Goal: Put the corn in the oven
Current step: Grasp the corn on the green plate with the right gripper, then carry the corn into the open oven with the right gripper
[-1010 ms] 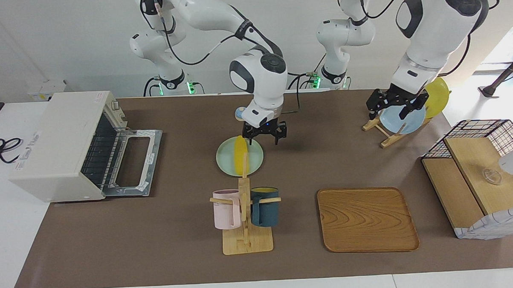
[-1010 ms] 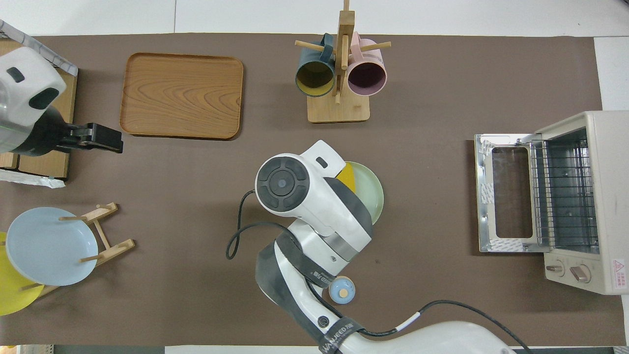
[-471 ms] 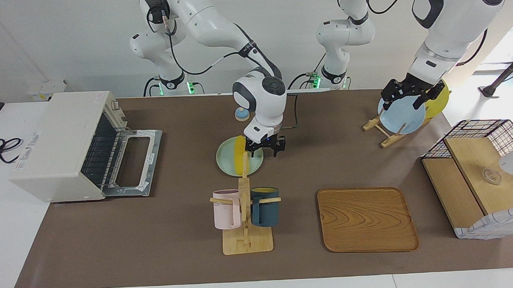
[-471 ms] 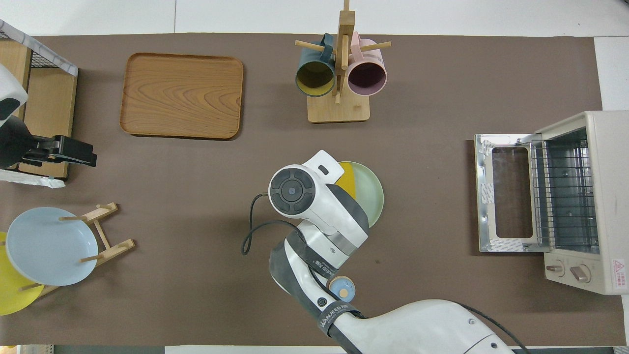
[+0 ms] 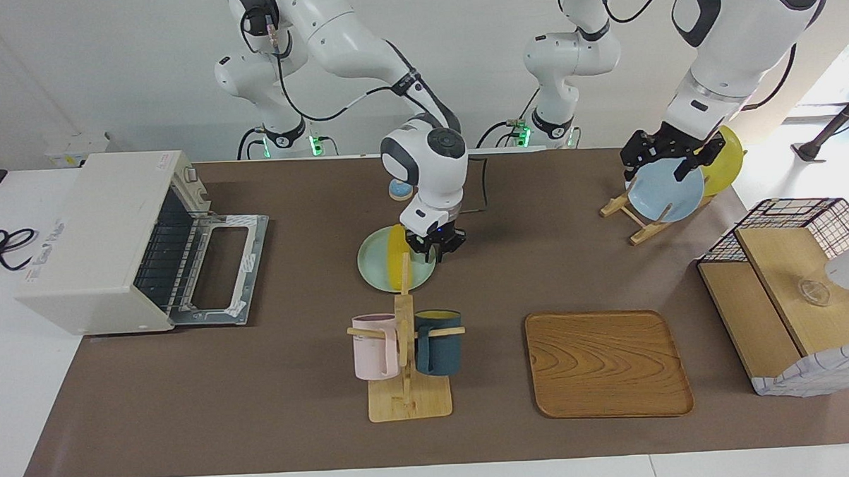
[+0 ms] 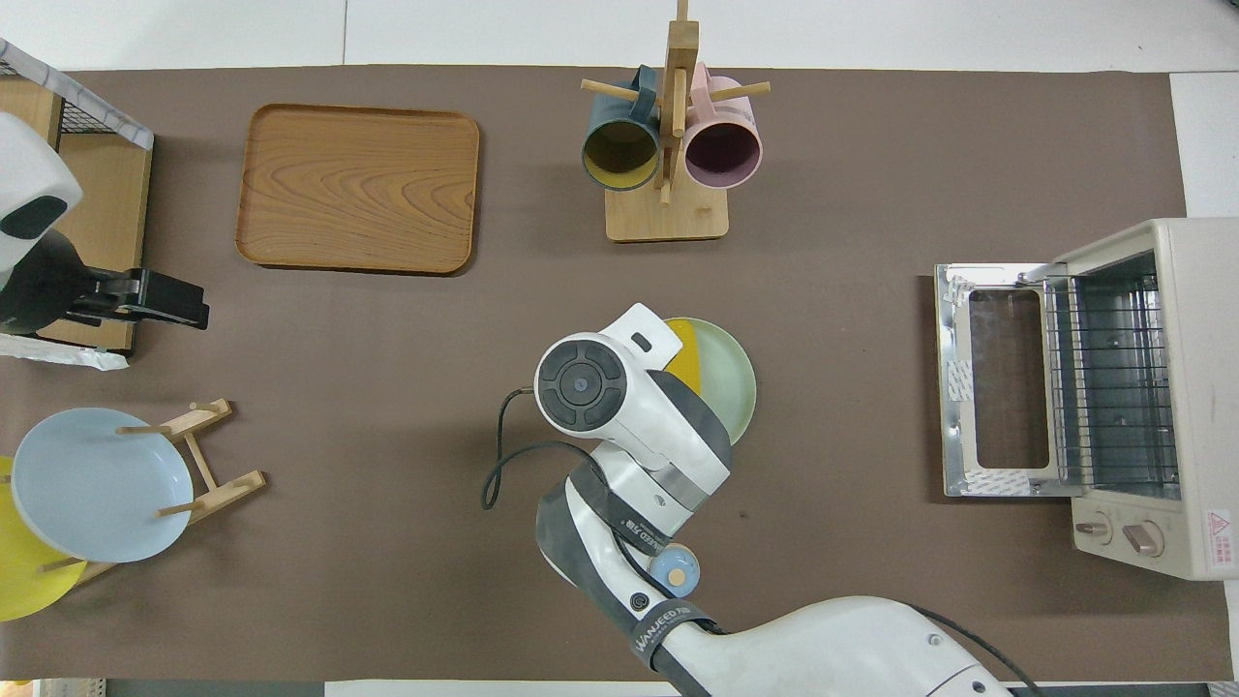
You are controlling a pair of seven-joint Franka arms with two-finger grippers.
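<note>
The corn (image 5: 397, 257) lies on a pale green plate (image 5: 374, 265) near the middle of the table (image 5: 260, 385). The right end effector (image 5: 433, 250) is down at the plate, just beside the corn on the side toward the left arm's end; its fingers look drawn together, but whether they clasp the corn cannot be told. Seen from overhead, the right arm's wrist covers most of the corn (image 6: 683, 348).

The oven (image 5: 107, 242) stands at the right arm's end of the table, its door (image 5: 217, 267) folded down flat and the wire rack (image 6: 1113, 373) showing. Two knobs sit on its front panel, and a small red-and-white warning sticker (image 6: 1219, 530) sits on top; its text is unreadable.

Farther from the robots than the plate, a wooden mug stand (image 5: 407, 380) carries two mugs, one pink (image 5: 374, 346) and one dark blue (image 5: 439, 342). A wooden tray (image 5: 607, 363) lies beside it. A plate rack (image 5: 632, 220) holds two plates, one blue (image 5: 666, 191) and one yellow (image 5: 725, 159). The left end effector (image 5: 665, 161) hangs open, a little farther from the robots than that rack. A wire-and-wood basket (image 5: 786, 289) stands at the left arm's end. A small blue bell (image 6: 673, 571) sits close to the robots. The right arm's band reads "WANJEED" (image 6: 663, 647).
</note>
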